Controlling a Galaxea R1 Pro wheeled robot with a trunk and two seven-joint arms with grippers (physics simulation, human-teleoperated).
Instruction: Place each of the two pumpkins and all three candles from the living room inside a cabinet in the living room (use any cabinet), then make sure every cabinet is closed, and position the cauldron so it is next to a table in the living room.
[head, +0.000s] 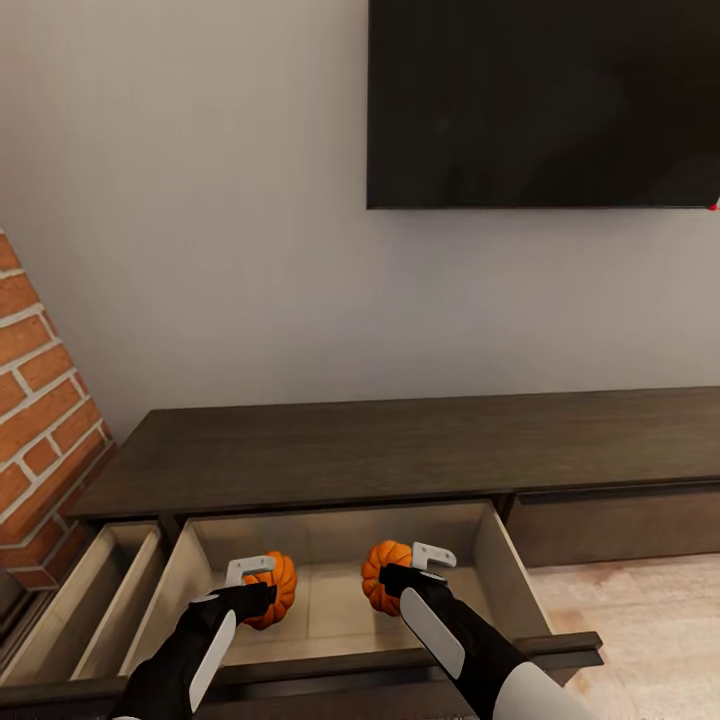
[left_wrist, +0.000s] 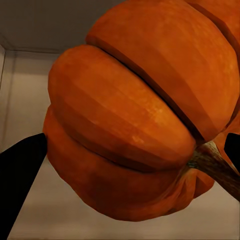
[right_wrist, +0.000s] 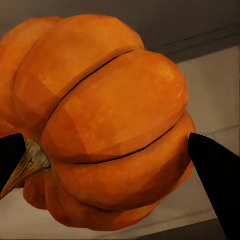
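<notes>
We hold each pumpkin (head: 274, 588) (head: 382, 577) pinched in our left end effector (head: 252, 590) and right end effector (head: 412, 572), directly over the open cabinet (head: 400, 450) drawer at 6 o'clock.

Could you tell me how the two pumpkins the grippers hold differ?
The left pumpkin is gripped by the left gripper and sits lower in the open drawer; the right pumpkin, in the right gripper, sits slightly higher and farther back. Both are orange, ribbed, and inside the same beige drawer.

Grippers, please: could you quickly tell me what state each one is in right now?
Left gripper: shut on the left pumpkin, over the open drawer.
Right gripper: shut on the right pumpkin, over the same drawer.
</notes>
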